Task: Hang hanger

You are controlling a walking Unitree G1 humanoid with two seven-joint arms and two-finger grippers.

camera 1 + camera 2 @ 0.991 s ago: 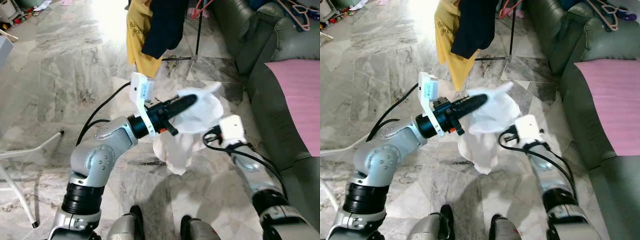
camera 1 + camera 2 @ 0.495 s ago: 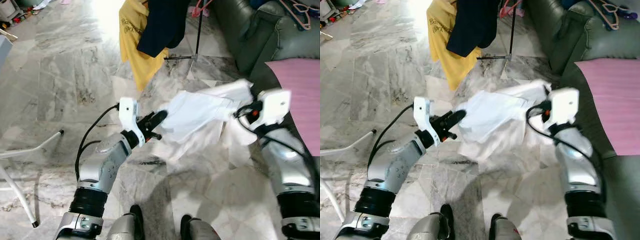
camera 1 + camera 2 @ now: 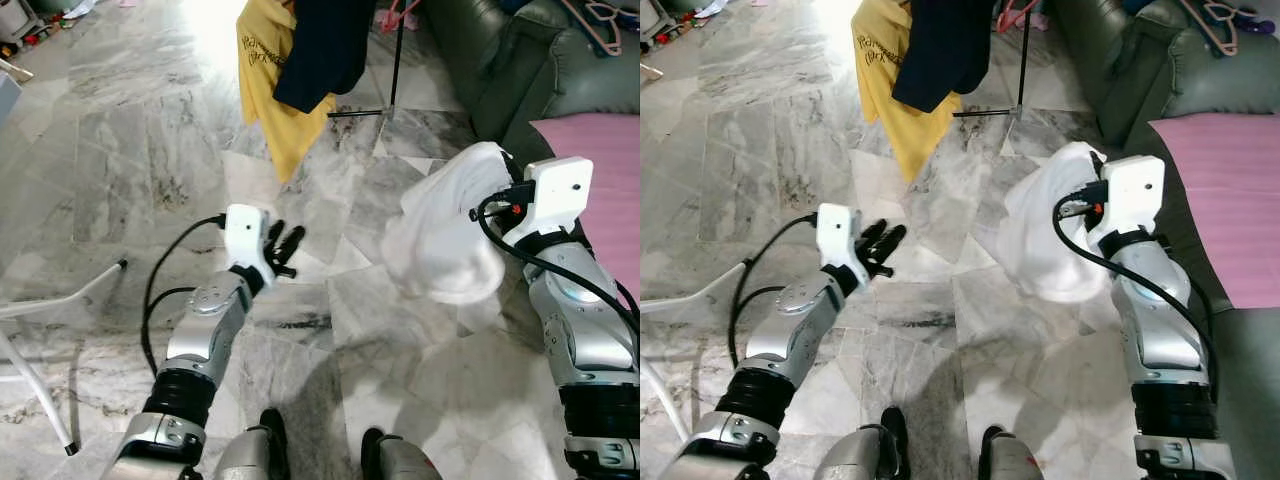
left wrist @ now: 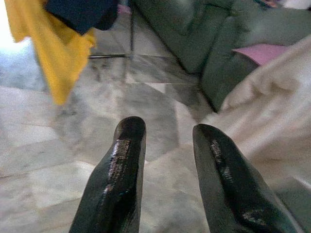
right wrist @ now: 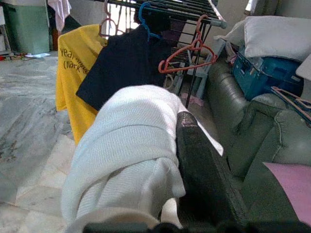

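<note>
A white garment [image 3: 440, 240] hangs bunched from my right gripper [image 5: 175, 121], which is shut on it beside the sofa. The cloth covers one of its fingers, and the other black finger [image 5: 199, 165] shows in the right wrist view. My left gripper [image 3: 283, 245] is open and holds nothing; it sits over the marble floor, well left of the garment. Ahead stands a drying rack [image 5: 160, 6] with a yellow shirt [image 3: 265, 80], a navy shirt [image 3: 325, 45] and a bare red hanger [image 5: 189, 53]. A pink hanger [image 3: 595, 25] lies on the sofa back.
A dark green sofa [image 3: 500, 60] runs along the right, with a pink cloth [image 3: 600, 170] on its seat. The rack's black pole [image 3: 397, 60] stands ahead. A white frame leg [image 3: 60, 300] crosses the floor at the left. A blue box [image 5: 265, 73] sits on the sofa.
My left gripper has let go of the white garment and drawn back to the left. The garment, stretched between both grippers before, now hangs bunched from the right gripper.
</note>
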